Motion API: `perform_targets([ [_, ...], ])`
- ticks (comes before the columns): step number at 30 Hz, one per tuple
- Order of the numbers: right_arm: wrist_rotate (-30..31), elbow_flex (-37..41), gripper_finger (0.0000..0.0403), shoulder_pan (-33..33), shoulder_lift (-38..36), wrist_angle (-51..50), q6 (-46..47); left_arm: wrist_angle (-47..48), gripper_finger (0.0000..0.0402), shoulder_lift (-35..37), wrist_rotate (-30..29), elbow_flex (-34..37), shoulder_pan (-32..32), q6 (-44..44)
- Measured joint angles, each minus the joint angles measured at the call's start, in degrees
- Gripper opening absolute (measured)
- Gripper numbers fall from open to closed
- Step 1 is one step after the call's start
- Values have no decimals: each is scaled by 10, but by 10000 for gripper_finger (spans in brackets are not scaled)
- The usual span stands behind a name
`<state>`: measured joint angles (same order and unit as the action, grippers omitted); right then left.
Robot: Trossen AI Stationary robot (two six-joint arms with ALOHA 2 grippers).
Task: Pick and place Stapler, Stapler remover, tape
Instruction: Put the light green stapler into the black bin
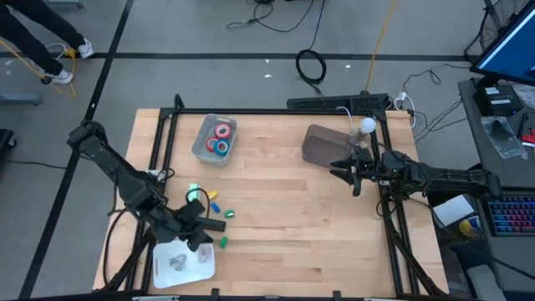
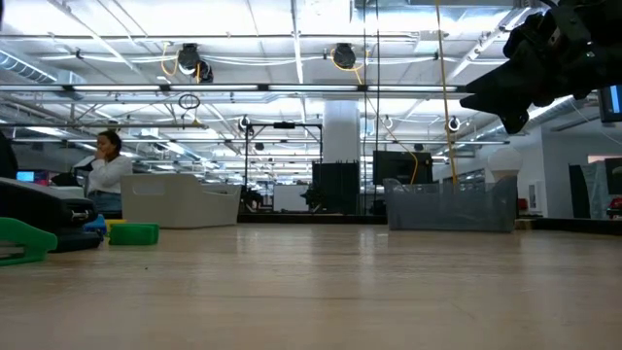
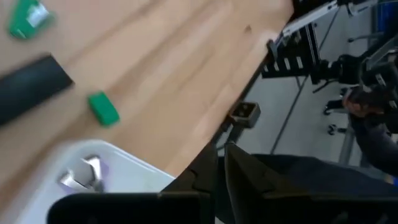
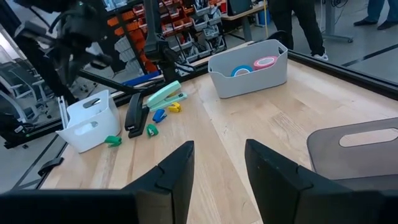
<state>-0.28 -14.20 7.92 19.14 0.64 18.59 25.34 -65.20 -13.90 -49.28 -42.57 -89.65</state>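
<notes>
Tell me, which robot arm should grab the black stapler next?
The left one, probably. The left gripper hovers by the white bin, right beside the black stapler. The right gripper is far across the table, near the brown bin.

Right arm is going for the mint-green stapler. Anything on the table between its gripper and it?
Yes, a small yellow clip. Bare wood and then that clip lie between the open right gripper and the green stapler. The dark grey bin sits off to one side, and the left arm is moving by the white bin.
</notes>
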Motion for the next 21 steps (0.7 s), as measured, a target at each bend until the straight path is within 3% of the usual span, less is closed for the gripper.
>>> perform_targets([
  [6, 0, 0, 137, 0, 0, 1, 0, 75, 3, 43, -7, 0, 39, 52],
  [21, 2, 0, 137, 0, 0, 4, 4, 301, 8, 99, -7, 0, 161, 60],
])
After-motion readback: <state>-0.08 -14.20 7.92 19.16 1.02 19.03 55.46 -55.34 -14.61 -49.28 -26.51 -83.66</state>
